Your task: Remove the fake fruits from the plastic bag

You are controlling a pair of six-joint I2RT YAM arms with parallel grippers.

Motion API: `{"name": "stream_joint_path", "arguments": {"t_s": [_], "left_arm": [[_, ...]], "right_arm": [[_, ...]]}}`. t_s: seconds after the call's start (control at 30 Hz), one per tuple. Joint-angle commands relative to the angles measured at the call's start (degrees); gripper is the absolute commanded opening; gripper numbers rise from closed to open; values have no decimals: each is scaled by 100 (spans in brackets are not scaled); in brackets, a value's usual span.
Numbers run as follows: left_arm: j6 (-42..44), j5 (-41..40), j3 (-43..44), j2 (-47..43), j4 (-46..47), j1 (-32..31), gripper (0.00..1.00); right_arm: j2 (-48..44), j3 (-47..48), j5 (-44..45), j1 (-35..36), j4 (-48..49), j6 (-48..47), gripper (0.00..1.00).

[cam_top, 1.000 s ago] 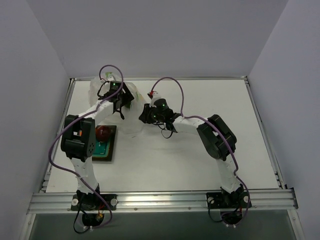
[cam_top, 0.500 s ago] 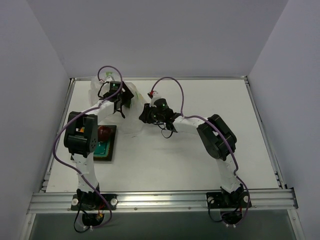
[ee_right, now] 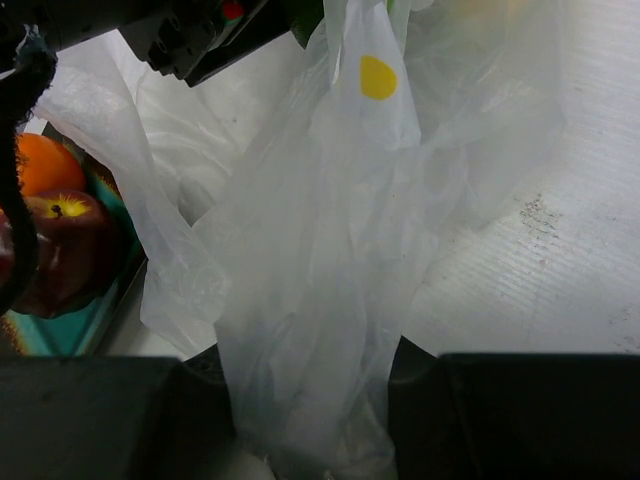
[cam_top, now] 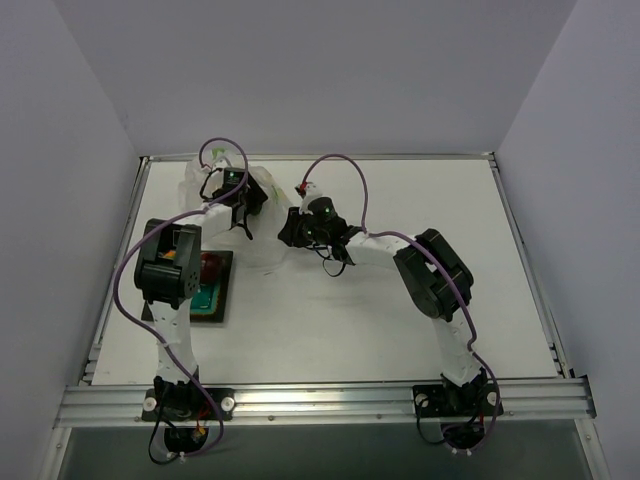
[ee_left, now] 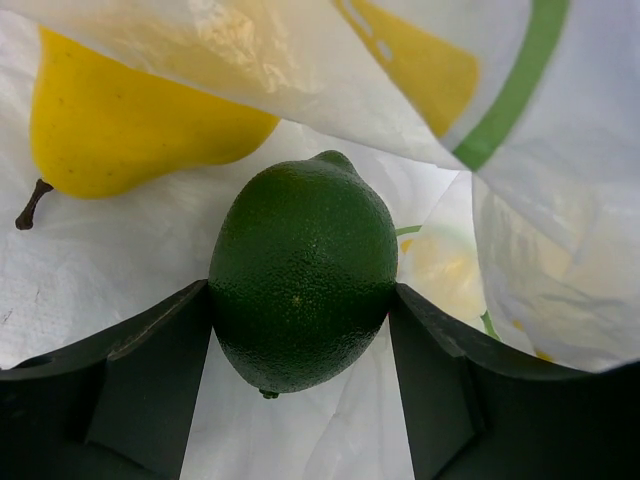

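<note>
A green lime [ee_left: 303,270], oval with a finely pebbled, glossy rind and a small nub at its far end, lies inside the plastic bag [ee_left: 520,230] on the crinkled white film. The left tool [ee_left: 300,315] has reached into the bag, and its two dark, matte fingers [ee_left: 150,370] press against the lime's flanks, one on each side, gripping it. Just beyond the lime, up to the left, lies a yellow pear [ee_left: 120,130], smooth and faintly speckled, with a thin brown stem pointing down-left. A fold of the bag drapes over the pear's upper part. The film is thin and translucent, printed with a green band and yellow patches.

In the right wrist view the bag [ee_right: 330,250] hangs in soft, wrinkled pleats, gathered to a narrow bunch that the right tool [ee_right: 310,405] pinches between nearly closed fingers. A round yellow dot shows on the film higher up.

Left of the bag sits a square tray [ee_right: 90,310] with a teal floor and a dark rim. It holds a glossy red apple [ee_right: 60,250] with a yellow patch by its stem, and an orange [ee_right: 40,165] behind it.

From above, the bag [cam_top: 262,250] lies at the far left of the white bench [cam_top: 350,320]. The left tool [cam_top: 240,200] is sunk in the bag, the right tool [cam_top: 285,232] is at its right edge, and the tray [cam_top: 212,305] is nearer the arm bases.
</note>
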Motion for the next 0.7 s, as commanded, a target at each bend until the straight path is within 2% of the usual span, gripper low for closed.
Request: {"name": "stream_joint_path", "arguments": {"t_s": [0.0,0.27,0.4,0.53,0.67], "left_arm": [[103,-140,46,-485,268,54,57],[498,-149,-296,-1416,136,-16,58],[542,-26,-419,-1768,-241,-34,58],[411,9,-1033,-2504,-356,-113,58],[182,62,-2007,-3331,-251,-183,58]], "right_arm": [[-203,50,-14,-55,75,-55,18],[-229,6,-5,-142,84,-47,18],[-344,-73,-14,-204,110,-46,18],[-414,-91,-14,-248,128,-38,18],[-388,-99,-58,-275,137,-11,18]]}}
